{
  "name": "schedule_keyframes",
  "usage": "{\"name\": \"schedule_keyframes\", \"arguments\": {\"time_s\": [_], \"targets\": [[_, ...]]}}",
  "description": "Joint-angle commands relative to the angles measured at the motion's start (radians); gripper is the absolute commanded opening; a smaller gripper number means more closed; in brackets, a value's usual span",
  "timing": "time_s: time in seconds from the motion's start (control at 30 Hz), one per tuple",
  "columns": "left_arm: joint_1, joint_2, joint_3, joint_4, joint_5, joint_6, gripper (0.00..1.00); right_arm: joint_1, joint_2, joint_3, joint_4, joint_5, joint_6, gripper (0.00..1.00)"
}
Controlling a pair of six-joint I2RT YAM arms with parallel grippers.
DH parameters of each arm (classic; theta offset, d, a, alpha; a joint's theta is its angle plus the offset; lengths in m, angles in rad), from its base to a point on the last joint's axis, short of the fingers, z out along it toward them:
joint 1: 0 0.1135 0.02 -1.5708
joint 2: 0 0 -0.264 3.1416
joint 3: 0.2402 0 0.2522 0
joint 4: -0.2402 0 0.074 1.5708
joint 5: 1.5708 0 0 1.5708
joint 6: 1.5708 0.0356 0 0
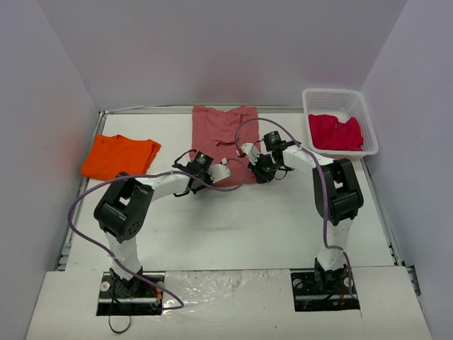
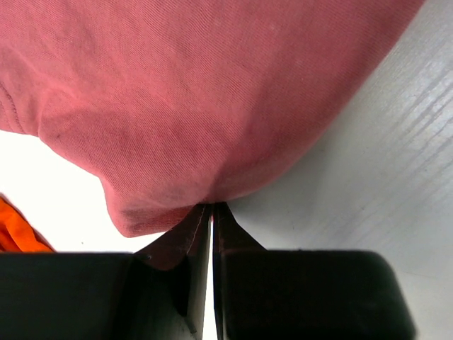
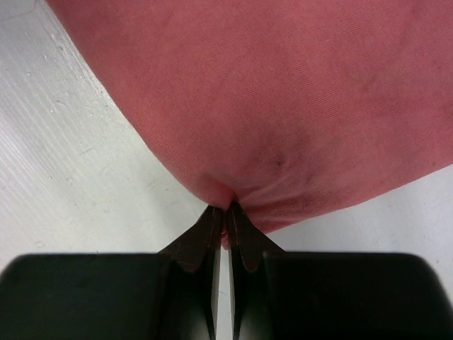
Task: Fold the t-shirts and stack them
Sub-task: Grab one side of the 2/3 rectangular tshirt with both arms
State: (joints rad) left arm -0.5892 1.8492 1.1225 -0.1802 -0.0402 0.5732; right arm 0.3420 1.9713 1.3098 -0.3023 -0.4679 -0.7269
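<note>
Wrist views: left end effector (image 2: 211,206) and right end effector (image 3: 226,208) each pinch the soft, fine-weave brick-red t-shirt (image 2: 212,92).

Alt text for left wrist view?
The left gripper, shut, pinches the edge of a brick-red t-shirt filling the upper frame over a white table. A sliver of orange t-shirt shows at lower left.

Just ahead of your left gripper (image 2: 212,209), the brick-red t-shirt (image 2: 212,92) is soft matt cloth with a fine diagonal weave. The gripper's fingers (image 2: 233,237) look like matt dark plastic. To their right, your table (image 2: 382,177) is white and faintly ribbed, with a slight sheen.
</note>
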Motion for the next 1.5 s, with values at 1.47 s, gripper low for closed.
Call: {"name": "schedule_keyframes", "arguments": {"time_s": [1.47], "targets": [[-0.116,-0.548,-0.153,-0.584,0.365,0.02,0.02,0.134,-0.338,-0.188,-0.526,-0.112,-0.121,0.0]]}}
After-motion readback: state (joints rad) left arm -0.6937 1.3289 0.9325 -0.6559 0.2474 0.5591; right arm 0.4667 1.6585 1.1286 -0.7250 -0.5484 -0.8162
